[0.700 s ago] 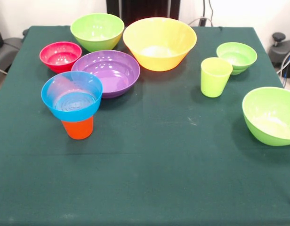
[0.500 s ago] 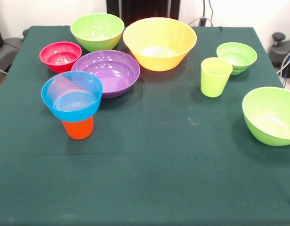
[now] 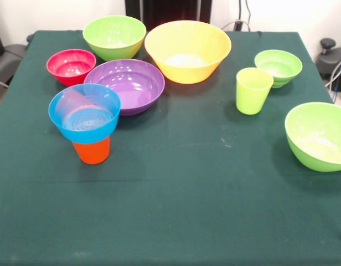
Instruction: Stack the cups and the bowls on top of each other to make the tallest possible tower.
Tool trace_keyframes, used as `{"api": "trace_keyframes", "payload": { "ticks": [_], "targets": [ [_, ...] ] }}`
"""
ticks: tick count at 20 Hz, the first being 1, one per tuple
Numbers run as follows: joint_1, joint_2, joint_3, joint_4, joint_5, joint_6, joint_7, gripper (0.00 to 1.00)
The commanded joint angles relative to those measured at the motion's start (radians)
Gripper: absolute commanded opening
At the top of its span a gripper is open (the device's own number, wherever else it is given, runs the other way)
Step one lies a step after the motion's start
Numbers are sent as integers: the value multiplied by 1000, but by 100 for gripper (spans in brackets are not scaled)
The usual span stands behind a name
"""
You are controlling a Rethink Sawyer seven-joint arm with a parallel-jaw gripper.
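Note:
In the front view a blue bowl (image 3: pixel 84 112) sits on top of an orange cup (image 3: pixel 92 151) at the left; this is the tower. Behind it stand a purple bowl (image 3: pixel 127 84), a small magenta bowl (image 3: pixel 71 66), a lime green bowl (image 3: pixel 114 36) and the large yellow bowl (image 3: pixel 187 50). At the right are a lime green cup (image 3: pixel 253 90), a small lime green bowl (image 3: pixel 278 67) and a larger lime green bowl (image 3: pixel 319 136). The red cup is out of view. The gripper is not in view.
The dark green tablecloth (image 3: pixel 181 199) covers the table. The robot's black pedestal (image 3: pixel 168 10) stands at the far side. Cables and black equipment (image 3: pixel 332 55) lie beyond the right edge.

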Motion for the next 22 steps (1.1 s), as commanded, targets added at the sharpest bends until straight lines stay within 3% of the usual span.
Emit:
{"api": "trace_keyframes", "payload": {
  "ticks": [1, 7, 12, 22],
  "targets": [
    [74, 57, -69, 14, -120, 35, 19, 100],
    [94, 121, -98, 5, -153, -31, 32, 100],
    [111, 157, -112, -26, -166, -20, 37, 100],
    [152, 258, -167, -60, -192, -87, 98, 100]
  ]
}}
